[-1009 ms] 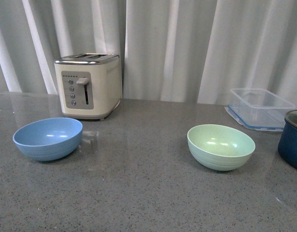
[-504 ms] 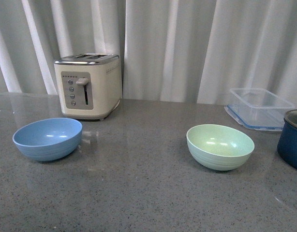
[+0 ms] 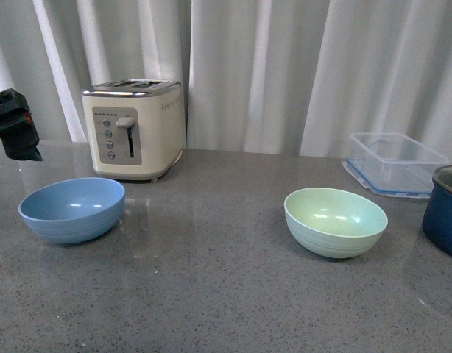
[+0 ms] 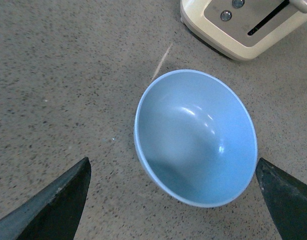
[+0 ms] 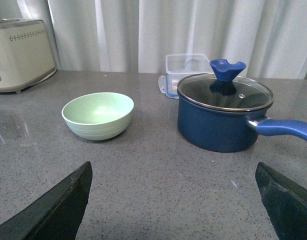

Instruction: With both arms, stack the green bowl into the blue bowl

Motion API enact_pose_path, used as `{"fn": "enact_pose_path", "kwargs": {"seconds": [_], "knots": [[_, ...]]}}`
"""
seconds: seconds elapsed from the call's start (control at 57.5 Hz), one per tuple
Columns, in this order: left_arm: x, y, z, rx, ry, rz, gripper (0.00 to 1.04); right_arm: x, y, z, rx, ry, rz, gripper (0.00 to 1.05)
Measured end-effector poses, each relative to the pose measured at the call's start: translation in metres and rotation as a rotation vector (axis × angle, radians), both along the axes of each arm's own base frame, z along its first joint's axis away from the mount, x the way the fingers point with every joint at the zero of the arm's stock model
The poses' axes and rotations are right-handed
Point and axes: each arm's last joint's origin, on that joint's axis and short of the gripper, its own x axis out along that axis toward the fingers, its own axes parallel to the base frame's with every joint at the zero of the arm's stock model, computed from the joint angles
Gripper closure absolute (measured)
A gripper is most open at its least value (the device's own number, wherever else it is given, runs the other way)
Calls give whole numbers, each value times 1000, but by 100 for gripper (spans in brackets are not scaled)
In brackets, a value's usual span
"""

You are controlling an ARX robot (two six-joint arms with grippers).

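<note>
Resting on speckled grey counter [image 3: 211, 279]: blue bowl [image 3: 71, 209], green bowl [image 3: 335, 222]; curtain [image 3: 285, 73] behind; left fingers [image 4: 53, 205], right fingers [image 5: 53, 207] spread, empty

We see a cream two-slot toaster [image 3: 134, 131] standing at the back left of the grey speckled counter [image 3: 211, 287], its lever up beside a column of small round buttons. White curtains [image 3: 285, 73] hang behind everything. At the back right we find a clear plastic box [image 3: 397, 163] with a blue rim (the curtain shows through its walls), and near it a dark blue pot [image 5: 216, 125] under a glass lid [image 5: 224, 94] with a blue knob [image 5: 227, 69]
</note>
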Motion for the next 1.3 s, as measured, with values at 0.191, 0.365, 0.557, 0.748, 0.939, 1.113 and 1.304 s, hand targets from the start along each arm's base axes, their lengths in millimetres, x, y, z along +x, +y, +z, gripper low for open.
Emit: {"fn": "enact_pose_path", "kwargs": {"seconds": [0.191, 0.365, 0.557, 0.748, 0.939, 1.113, 1.304], "knots": [[32, -1, -7, -6, 65, 13, 7, 0, 0, 0, 0, 0, 0, 10], [53, -7, -15, 1, 102, 10, 7, 0, 0, 0, 0, 0, 0, 10], [65, -12, -25, 9, 139, 9, 7, 0, 0, 0, 0, 0, 0, 10], [71, -12, -39, 23, 181, 24, 10, 0, 0, 0, 0, 0, 0, 10], [71, -9, -44, 21, 192, 30, 38, 0, 0, 0, 0, 0, 0, 10], [68, -6, -49, 16, 206, 33, 67, 0, 0, 0, 0, 0, 0, 10], [62, -5, -52, 12, 222, 38, 97, 0, 0, 0, 0, 0, 0, 10]]}}
